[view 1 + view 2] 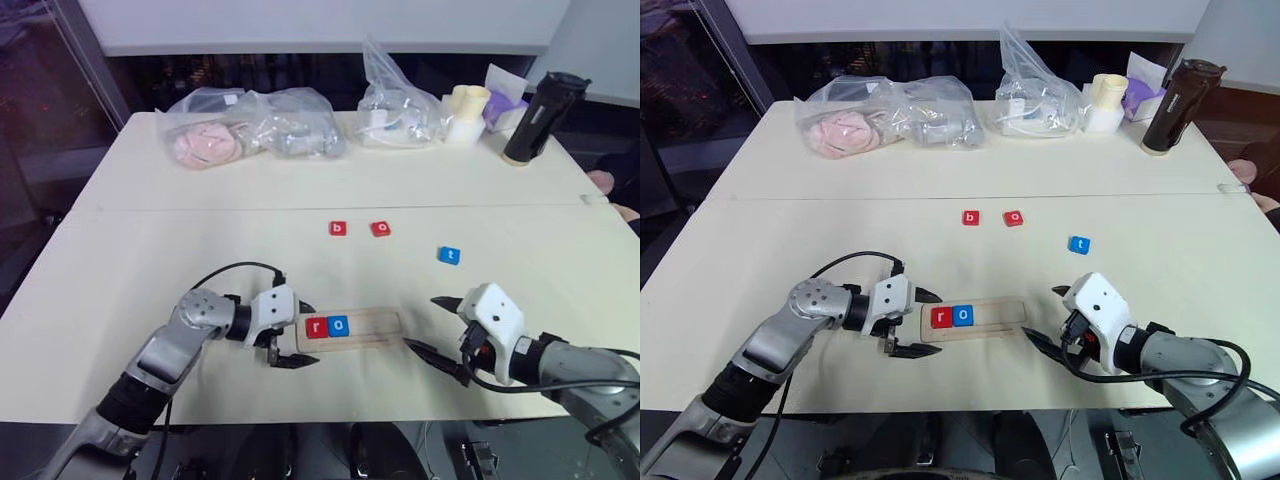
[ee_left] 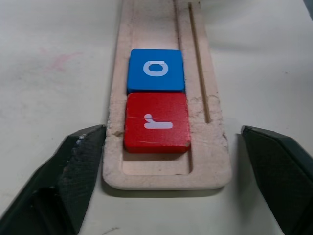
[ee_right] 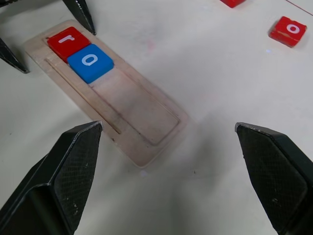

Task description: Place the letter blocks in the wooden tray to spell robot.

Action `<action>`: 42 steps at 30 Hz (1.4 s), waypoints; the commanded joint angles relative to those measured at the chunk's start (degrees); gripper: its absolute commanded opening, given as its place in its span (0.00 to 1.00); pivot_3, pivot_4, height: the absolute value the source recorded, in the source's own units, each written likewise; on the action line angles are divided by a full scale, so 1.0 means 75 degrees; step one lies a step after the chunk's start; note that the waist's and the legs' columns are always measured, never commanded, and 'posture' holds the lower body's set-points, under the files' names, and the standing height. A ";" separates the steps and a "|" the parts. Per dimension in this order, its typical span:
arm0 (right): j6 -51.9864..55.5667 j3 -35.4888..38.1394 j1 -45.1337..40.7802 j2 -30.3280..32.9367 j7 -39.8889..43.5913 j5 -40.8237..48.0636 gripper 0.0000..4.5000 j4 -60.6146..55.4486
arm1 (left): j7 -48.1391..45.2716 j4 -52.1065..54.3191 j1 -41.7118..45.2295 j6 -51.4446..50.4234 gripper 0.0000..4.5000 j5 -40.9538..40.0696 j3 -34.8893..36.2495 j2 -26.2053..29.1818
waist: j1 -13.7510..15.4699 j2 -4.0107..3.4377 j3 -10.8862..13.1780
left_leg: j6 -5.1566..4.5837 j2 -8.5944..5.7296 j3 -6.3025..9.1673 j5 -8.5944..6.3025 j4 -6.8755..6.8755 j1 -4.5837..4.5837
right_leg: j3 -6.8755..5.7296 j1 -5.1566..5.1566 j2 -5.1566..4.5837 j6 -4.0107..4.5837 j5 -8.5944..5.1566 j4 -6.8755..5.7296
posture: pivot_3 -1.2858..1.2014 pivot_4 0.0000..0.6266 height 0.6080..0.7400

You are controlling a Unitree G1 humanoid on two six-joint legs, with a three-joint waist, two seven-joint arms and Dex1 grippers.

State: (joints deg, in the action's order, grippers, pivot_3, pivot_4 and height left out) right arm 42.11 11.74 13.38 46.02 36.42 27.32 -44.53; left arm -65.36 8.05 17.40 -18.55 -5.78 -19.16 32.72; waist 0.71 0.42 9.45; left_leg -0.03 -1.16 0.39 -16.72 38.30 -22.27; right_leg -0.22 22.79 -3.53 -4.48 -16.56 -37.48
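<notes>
The wooden tray point(image 1: 365, 331) lies near the table's front, with a red r block point(image 1: 317, 327) and a blue o block point(image 1: 340, 325) side by side at its left end. My left gripper point(image 1: 297, 335) stands open at that end, one finger on each side of the tray. Off the tray's right end, my right gripper point(image 1: 434, 325) is open and holds nothing. Farther back lie a red b block point(image 1: 338, 229), a red o block point(image 1: 380, 229) and a blue t block point(image 1: 449, 255). The left wrist view has the r block point(image 2: 156, 122) just ahead of the open fingers.
Clear plastic bags point(image 1: 250, 125) with soft items lie along the table's far edge. A cream cup point(image 1: 466, 112), a purple pack point(image 1: 505, 100) and a black bottle point(image 1: 533, 118) stand at the back right. A hand point(image 1: 600, 181) shows at the right edge.
</notes>
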 commanded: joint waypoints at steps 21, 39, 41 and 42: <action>0.2154 -0.1349 -0.5556 -0.2090 -0.1451 0.0754 1.00 0.2786 | 0.0282 0.1747 -0.0356 -0.1798 0.99 -0.3151 0.2636 0.0903 | -0.0236 0.0014 0.0015 | 0.0007 0.0011 -0.0001 0.0004 -0.0009 -0.0006 | 0.0002 0.0027 -0.0003 0.0020 0.0013 0.0003 | 0.52 0.24 1.00; 0.0392 -0.2422 -0.8529 -0.5722 -0.4145 -0.2227 1.00 0.8514 | 0.0911 0.2190 -0.1678 -0.1702 0.99 -0.3447 0.3677 0.1595 | -0.0268 0.0010 0.0018 | 0.0031 0.0001 -0.0005 0.0017 -0.0029 -0.0043 | 0.0000 0.0093 -0.0011 0.0022 0.0013 -0.0027 | 0.52 0.24 1.00; 0.0209 -0.2452 -0.8628 -0.5947 -0.4212 -0.2376 1.00 0.8849 | 0.0968 0.2219 -0.1706 -0.1665 0.99 -0.3433 0.3601 0.1579 | -0.0275 0.0009 0.0018 | 0.0032 0.0001 -0.0005 0.0018 -0.0029 -0.0043 | 0.0001 0.0096 -0.0011 0.0022 0.0013 -0.0033 | 0.52 0.24 1.00; 0.0137 -0.2443 -0.8664 -0.6008 -0.4230 -0.2440 1.00 0.8969 | 0.0997 0.2232 -0.1708 -0.1657 0.99 -0.3433 0.3574 0.1575 | -0.0281 0.0009 0.0018 | 0.0032 0.0001 -0.0006 0.0018 -0.0029 -0.0043 | 0.0002 0.0097 -0.0011 0.0021 0.0013 -0.0036 | 0.52 0.24 1.00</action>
State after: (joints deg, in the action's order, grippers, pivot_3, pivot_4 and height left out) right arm 45.11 -6.54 -49.49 1.50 4.87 9.88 22.90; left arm -58.36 23.15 4.74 -32.04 -31.62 7.53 44.58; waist -1.40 0.49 9.59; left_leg 0.23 -1.16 0.35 -16.57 38.08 -22.60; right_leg -0.20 23.53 -3.61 -4.31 -16.47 -37.77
